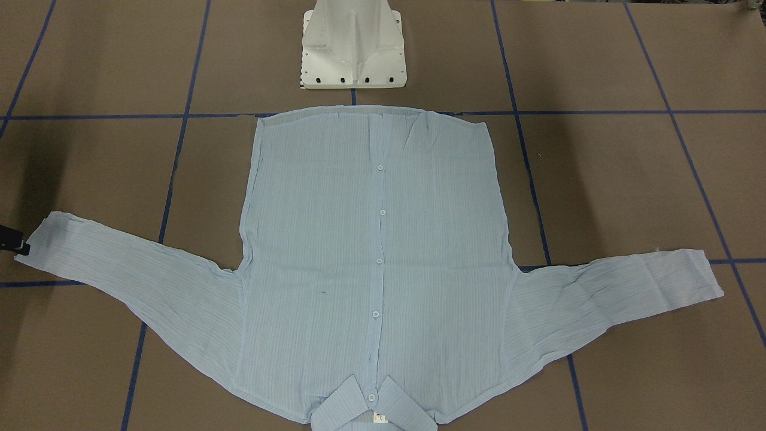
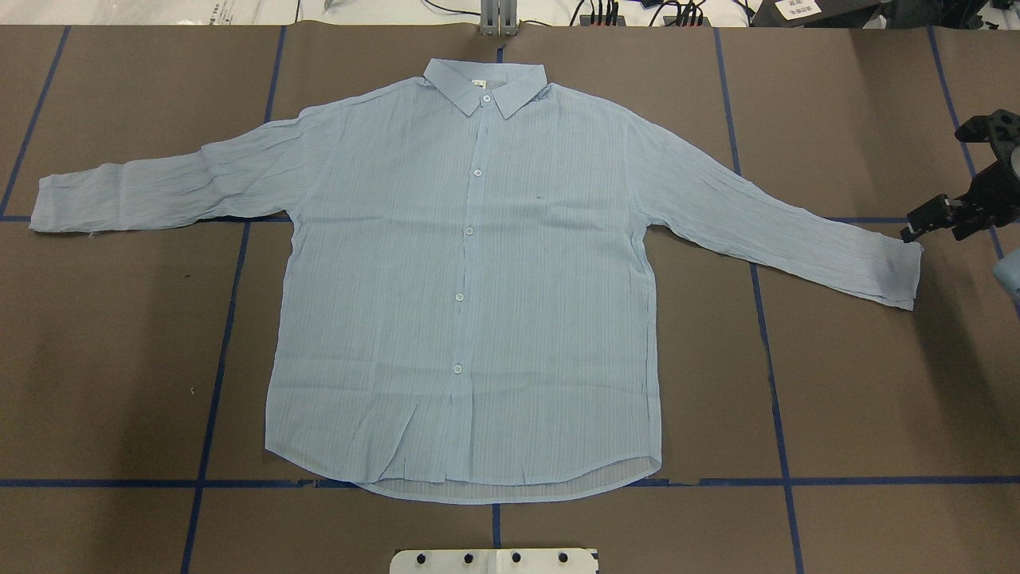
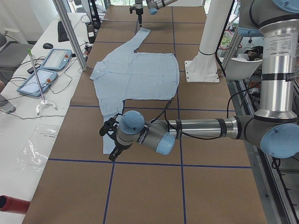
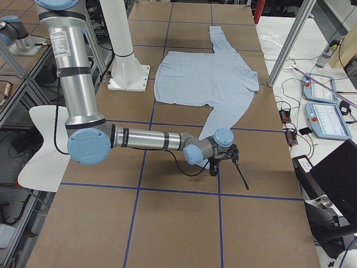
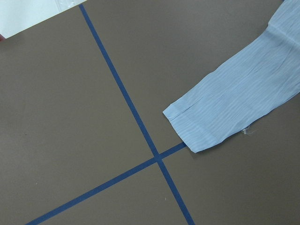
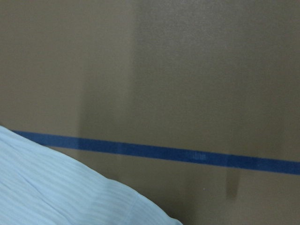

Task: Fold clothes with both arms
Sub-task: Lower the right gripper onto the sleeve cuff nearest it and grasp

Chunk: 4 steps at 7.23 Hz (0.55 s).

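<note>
The pale-blue striped shirt lies flat and buttoned on the brown table, collar at the far side and both sleeves spread out. My right gripper hovers just beyond the right sleeve's cuff, and its two black fingers appear spread and empty. It shows as a black tip at the edge of the front-facing view. My left gripper shows only in the exterior left view, above the left cuff. I cannot tell whether it is open or shut.
The white pedestal base stands just behind the shirt's hem. Blue tape lines grid the table. A side table with tablets and cables lies beyond the collar side.
</note>
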{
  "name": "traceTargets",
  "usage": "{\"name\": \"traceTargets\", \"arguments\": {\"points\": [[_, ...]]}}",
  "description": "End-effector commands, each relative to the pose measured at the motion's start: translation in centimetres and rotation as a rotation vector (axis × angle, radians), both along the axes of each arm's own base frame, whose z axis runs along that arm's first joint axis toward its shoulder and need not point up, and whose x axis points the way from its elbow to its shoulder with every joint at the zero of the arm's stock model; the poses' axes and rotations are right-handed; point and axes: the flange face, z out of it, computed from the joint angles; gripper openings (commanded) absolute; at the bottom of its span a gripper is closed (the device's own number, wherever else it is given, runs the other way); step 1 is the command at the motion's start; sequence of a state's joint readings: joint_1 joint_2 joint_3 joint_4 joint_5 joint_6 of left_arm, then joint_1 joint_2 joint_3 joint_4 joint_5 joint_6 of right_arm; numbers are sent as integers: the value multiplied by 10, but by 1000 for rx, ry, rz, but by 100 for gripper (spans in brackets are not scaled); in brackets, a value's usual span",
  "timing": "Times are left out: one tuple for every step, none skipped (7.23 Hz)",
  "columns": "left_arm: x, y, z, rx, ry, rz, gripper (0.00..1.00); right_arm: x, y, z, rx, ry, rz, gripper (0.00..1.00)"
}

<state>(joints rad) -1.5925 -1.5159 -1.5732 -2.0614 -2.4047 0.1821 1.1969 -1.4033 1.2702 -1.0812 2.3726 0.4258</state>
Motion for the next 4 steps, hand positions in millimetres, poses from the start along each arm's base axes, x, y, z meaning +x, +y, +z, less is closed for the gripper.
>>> {"name": "traceTargets", "arguments": {"points": [[6,0,1,-9,3,8,99,-13,-1,0,-1,2,-20,98],[6,0,2,-15,5,8,99,-14,0,4,-8,5,-24,98],[6,0,2,-15,5,8,99,-15,1,7,-15,7,-24,98],[6,0,2,-13,5,8,99,-15,2,10,-19,9,-24,96]]}}
